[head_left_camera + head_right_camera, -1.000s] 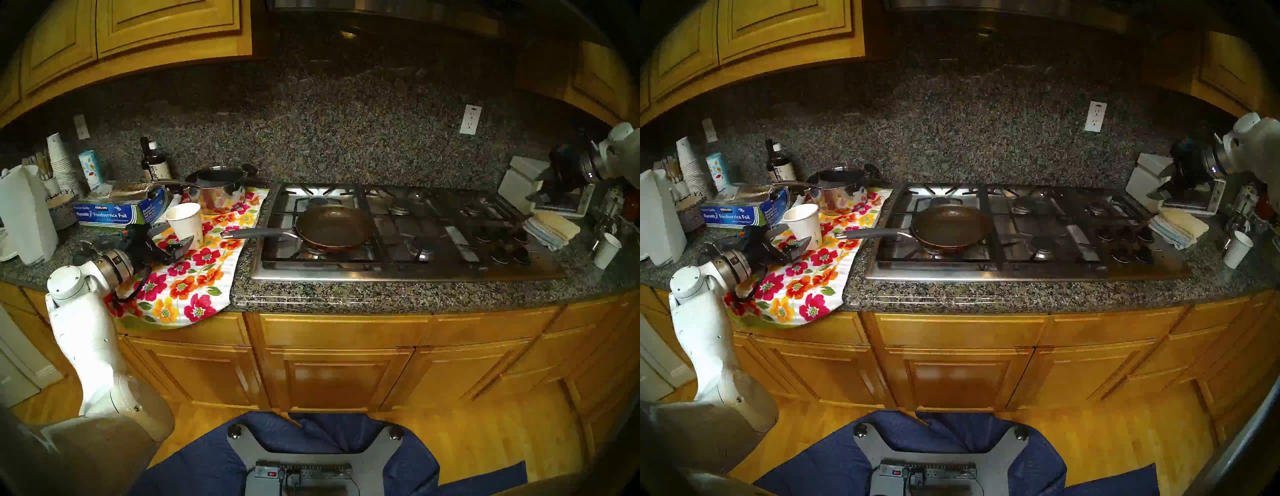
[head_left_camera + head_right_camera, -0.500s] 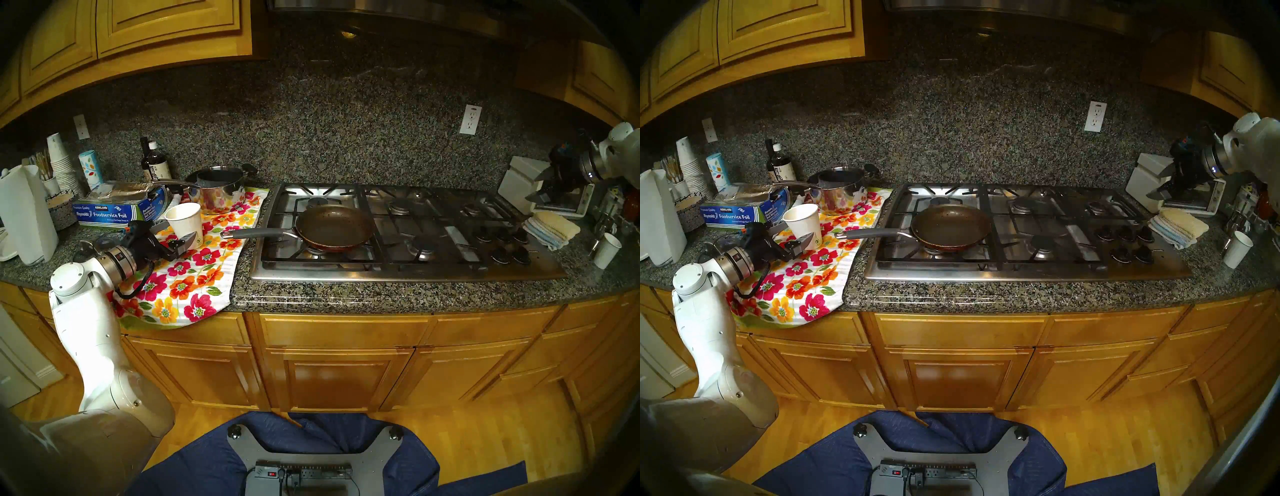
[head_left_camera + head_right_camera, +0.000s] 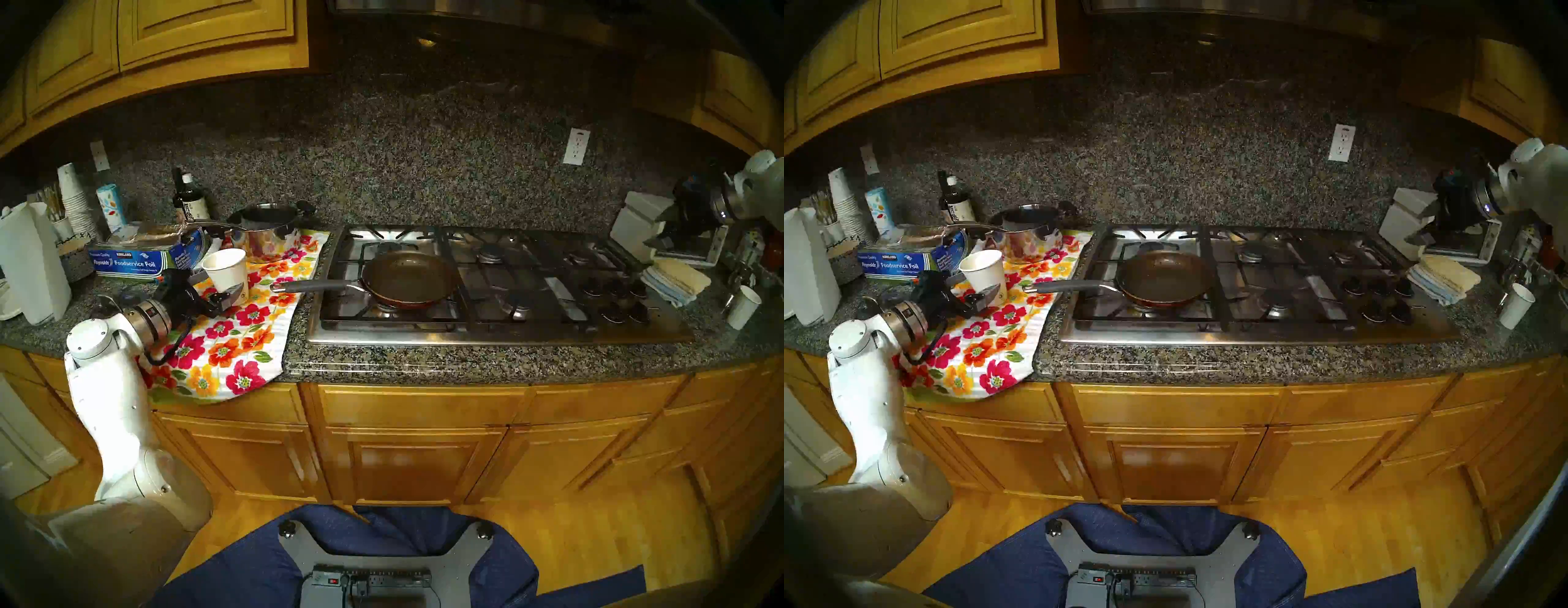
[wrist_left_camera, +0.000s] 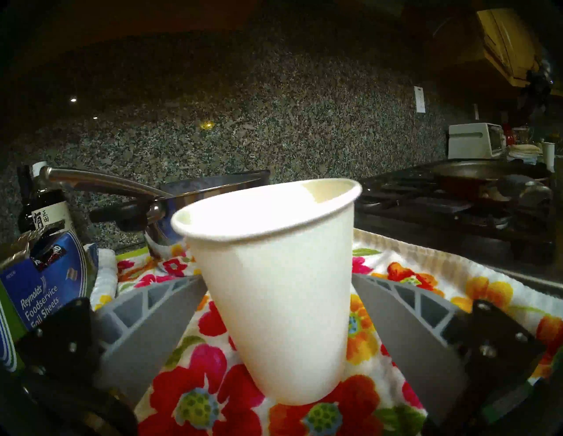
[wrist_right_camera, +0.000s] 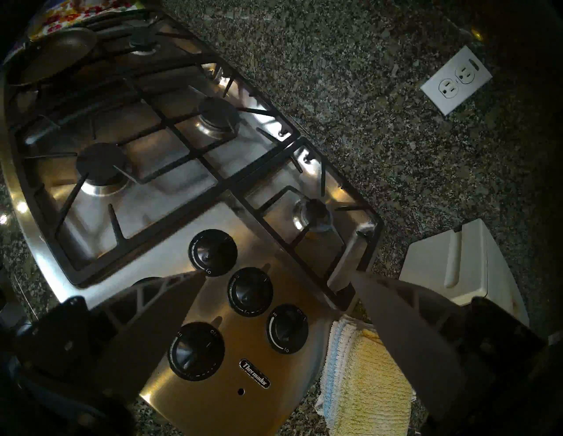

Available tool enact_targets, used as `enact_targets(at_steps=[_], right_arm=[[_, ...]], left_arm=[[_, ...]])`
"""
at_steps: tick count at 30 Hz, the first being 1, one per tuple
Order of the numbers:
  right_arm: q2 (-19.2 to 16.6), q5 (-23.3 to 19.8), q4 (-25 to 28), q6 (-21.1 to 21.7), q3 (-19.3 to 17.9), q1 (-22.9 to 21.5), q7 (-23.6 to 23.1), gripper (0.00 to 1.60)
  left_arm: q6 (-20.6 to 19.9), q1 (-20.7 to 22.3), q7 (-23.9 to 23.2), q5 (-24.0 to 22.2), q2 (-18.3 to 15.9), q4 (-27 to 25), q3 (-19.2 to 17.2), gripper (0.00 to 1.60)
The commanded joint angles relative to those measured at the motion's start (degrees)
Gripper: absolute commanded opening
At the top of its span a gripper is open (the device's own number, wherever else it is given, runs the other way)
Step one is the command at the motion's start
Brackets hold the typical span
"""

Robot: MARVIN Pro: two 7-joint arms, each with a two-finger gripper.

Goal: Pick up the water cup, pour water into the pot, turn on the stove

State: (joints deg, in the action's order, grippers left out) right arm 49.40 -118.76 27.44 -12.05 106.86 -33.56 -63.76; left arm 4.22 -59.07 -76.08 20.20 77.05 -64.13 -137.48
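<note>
Right now the water cup (image 3: 227,274) stands upright on a flowered towel (image 3: 237,339) spread over the left part of the granite bench (image 3: 466,363), just left of the stove (image 3: 488,331). The left gripper (image 3: 216,288) is held level low over the towel with its jaws wide open, one grey finger (image 4: 152,313) on each side of the water cup's lower half; in the left wrist view a gap shows between each finger and the paper wall, so the cup is framed but not pinched. Its base rests on a red flower of the towel.

On the stove's front left burner sits the pot (image 3: 409,278), a shallow pan, dark inside and red outside, its long grey handle (image 3: 318,286) reaching left over the towel's edge toward the cup. Nothing shows inside the pan but a dull sheen.

Behind the cup a shiny steel saucepan (image 3: 269,231) stands on the towel, and to its left lie a blue box of foil (image 3: 131,261), a dark bottle (image 3: 191,204), a stack of white cups (image 3: 76,199) and a leaf-patterned cup (image 3: 111,208).

Over at the far right the right gripper (image 3: 659,231) hangs above the bench, tilted downward, its jaws open and empty. Its wrist view looks down on the cluster of black knobs (image 5: 249,290) at the stove's right end, with a folded yellow cloth (image 5: 371,380) just beside the stove and a white toaster oven (image 5: 451,265) behind that. Another white cup (image 3: 743,306) stands alone at the right end of the bench
</note>
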Motion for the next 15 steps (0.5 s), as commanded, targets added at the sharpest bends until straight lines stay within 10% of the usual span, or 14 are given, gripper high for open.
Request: enact_targets(at_steps=[1,11,12,13,15], right_arm=[[0.1,-0.1,-1.4,-0.1,0.1,-1.8,0.1,1.6],[0.1,-0.1,-1.4,-0.1,0.1,-1.8,0.1,1.6],[0.1,-0.1,-1.4,-0.1,0.1,-1.8,0.1,1.6],[0.1,-0.1,-1.4,-0.1,0.1,-1.8,0.1,1.6],[0.1,-0.1,-1.4,-0.1,0.1,-1.8,0.1,1.6]], left_arm=[[0.3,3.0,0.6,-0.4,-0.3,0.7,0.8,1.6],[0.3,3.2,0.4,-0.8,-0.1,1.1,1.8,1.6],[0.3,3.2,0.3,-0.8,-0.1,1.1,1.8,1.41],[0.3,3.2,0.3,-0.9,-0.1,1.1,1.9,0.75],[0.3,3.0,0.3,-0.9,0.0,1.0,2.0,0.72]])
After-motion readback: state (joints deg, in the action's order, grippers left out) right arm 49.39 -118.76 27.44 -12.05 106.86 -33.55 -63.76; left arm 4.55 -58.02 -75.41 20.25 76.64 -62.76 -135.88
